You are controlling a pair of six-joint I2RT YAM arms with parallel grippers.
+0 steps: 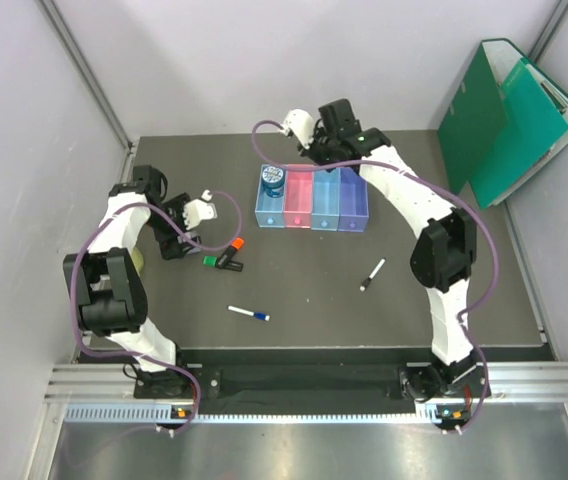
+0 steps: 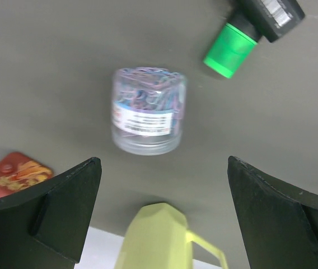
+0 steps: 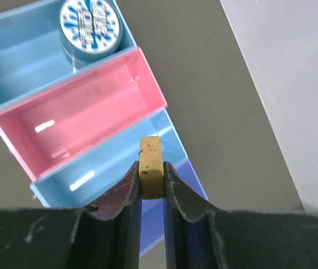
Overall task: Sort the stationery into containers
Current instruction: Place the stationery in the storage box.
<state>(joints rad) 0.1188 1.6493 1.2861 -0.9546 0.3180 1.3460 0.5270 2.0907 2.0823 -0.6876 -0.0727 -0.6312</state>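
Note:
The containers (image 1: pixel 311 198) are four joined bins at the table's far middle: light blue, pink (image 3: pixel 80 112), light blue (image 3: pixel 92 168) and purple-blue (image 3: pixel 197 188). A round blue lidded tub (image 3: pixel 89 25) lies in the leftmost bin. My right gripper (image 3: pixel 152 174) is shut on a tan eraser (image 3: pixel 150 162), hanging over the boundary between the second light blue bin and the purple-blue one. My left gripper (image 2: pixel 164 213) is wide open above the table on the left, with a clear tub of paper clips (image 2: pixel 146 112) just ahead of its fingers. Orange (image 1: pixel 234 245) and green (image 1: pixel 216 262) highlighters lie nearby.
A white pen with a blue cap (image 1: pixel 249 314) and a black-and-white marker (image 1: pixel 372 274) lie toward the near side. A pale yellow cup (image 2: pixel 159 235) sits below the left gripper, with a red card (image 2: pixel 13 174) beside it. Green folders (image 1: pixel 509 120) lean at the back right.

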